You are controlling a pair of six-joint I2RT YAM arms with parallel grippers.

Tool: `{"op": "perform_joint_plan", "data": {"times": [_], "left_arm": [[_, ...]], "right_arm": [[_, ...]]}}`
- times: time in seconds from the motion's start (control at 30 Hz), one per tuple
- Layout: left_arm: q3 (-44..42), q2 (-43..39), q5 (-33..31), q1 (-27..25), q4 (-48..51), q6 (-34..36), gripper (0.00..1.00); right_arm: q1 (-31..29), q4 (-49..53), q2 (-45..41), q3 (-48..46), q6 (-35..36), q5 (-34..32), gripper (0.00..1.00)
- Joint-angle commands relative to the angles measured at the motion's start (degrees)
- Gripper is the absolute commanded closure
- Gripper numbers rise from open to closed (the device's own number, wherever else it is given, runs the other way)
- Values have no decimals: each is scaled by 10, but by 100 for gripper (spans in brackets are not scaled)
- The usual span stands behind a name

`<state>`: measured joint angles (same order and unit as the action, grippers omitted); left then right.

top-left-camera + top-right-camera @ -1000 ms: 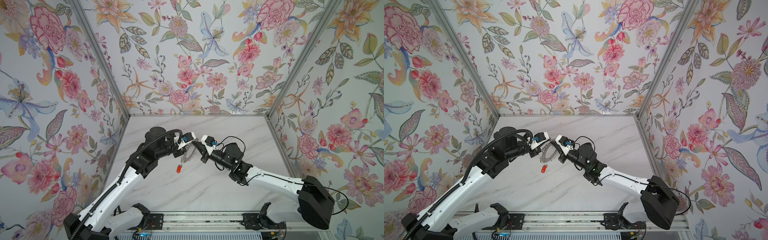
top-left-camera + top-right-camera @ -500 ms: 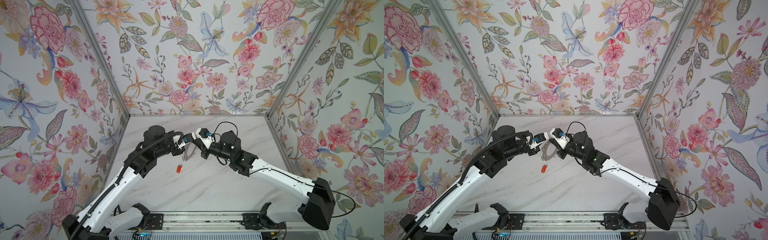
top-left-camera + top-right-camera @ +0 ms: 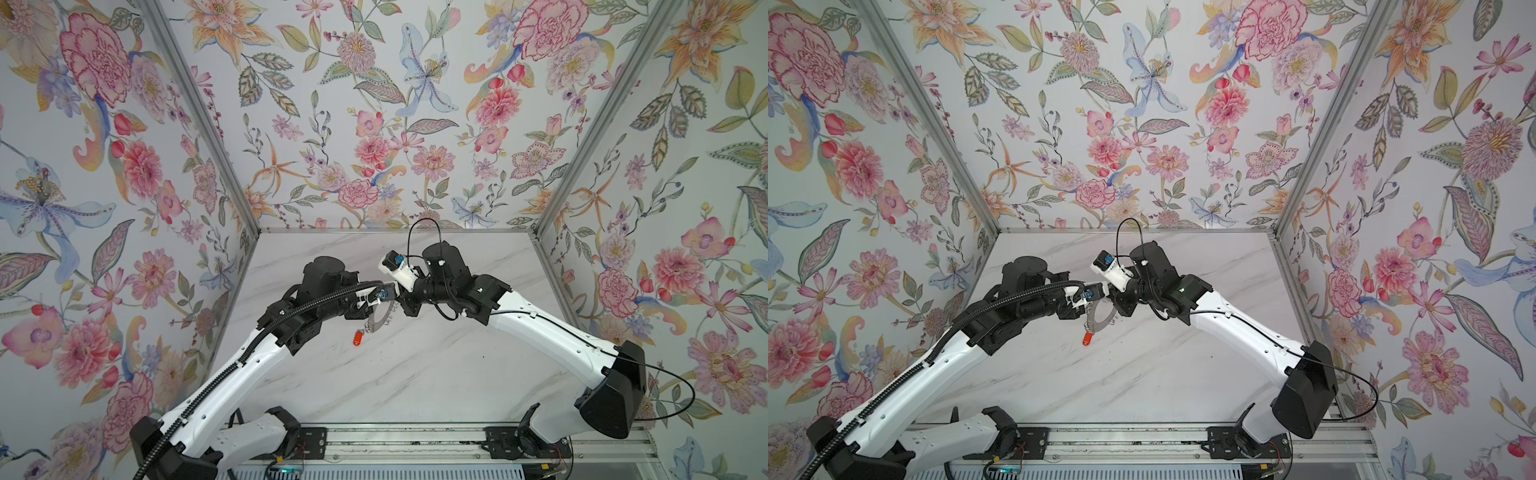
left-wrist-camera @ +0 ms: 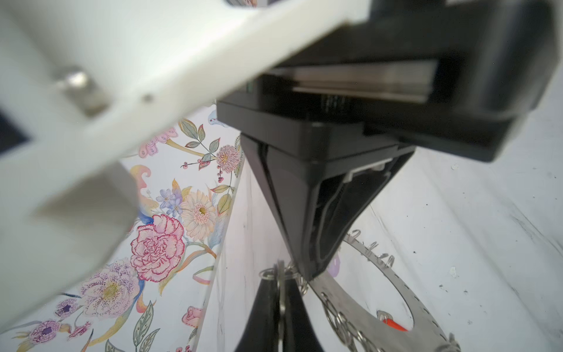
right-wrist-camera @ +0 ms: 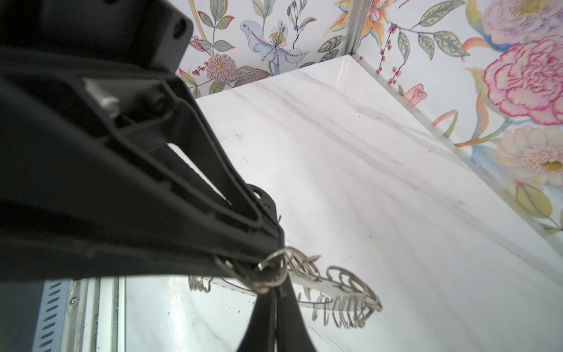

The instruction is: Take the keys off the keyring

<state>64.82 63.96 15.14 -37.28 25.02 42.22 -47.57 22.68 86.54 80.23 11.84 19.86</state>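
Clamped the large flat silver metal keyring (image 4: 350, 311) at its loop-lined rim in the left gripper (image 4: 279, 289), black fingers (image 4: 262, 317) clenched tight on a thin edge of metal. Suspended the keyring tilted above the middle of the white marble tabletop (image 3: 415, 374), apparently clear of it, presumably to let hung items swing free and slide off. Positioned the right gripper (image 5: 276, 295), likewise clenched, at the same stretch of rim on the side away from the tabletop, tips against a small wire loop (image 5: 268, 286); could not establish a true grasp on that loop, on a tag or on nothing. Left the orange-red oblong plastic fob (image 3: 1086, 338) lying on the tabletop, apart from the keyring. Judged the close two-point hold deliberate: one gripper for steadying, one for working a loop open. Made out no other keys with certainty.
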Motion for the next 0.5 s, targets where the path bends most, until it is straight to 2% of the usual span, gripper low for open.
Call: {"op": "perform_joint_plan", "data": {"times": [0.0,0.17,0.27,0.37,0.47], "left_arm": [[12,12,-5,-35,23,22,100],[1,30,-38,-65,38,32,100],[-1,38,-40,-69,39,21,100],[-2,41,-49,-69,38,6,100],[-2,39,-49,-69,33,-11,100]], "right_arm": [[1,27,17,39,11,31,100],[8,31,23,45,2,50,100],[18,31,19,47,-4,78,100],[27,30,6,38,2,79,100],[37,22,-15,19,3,87,90]]}}
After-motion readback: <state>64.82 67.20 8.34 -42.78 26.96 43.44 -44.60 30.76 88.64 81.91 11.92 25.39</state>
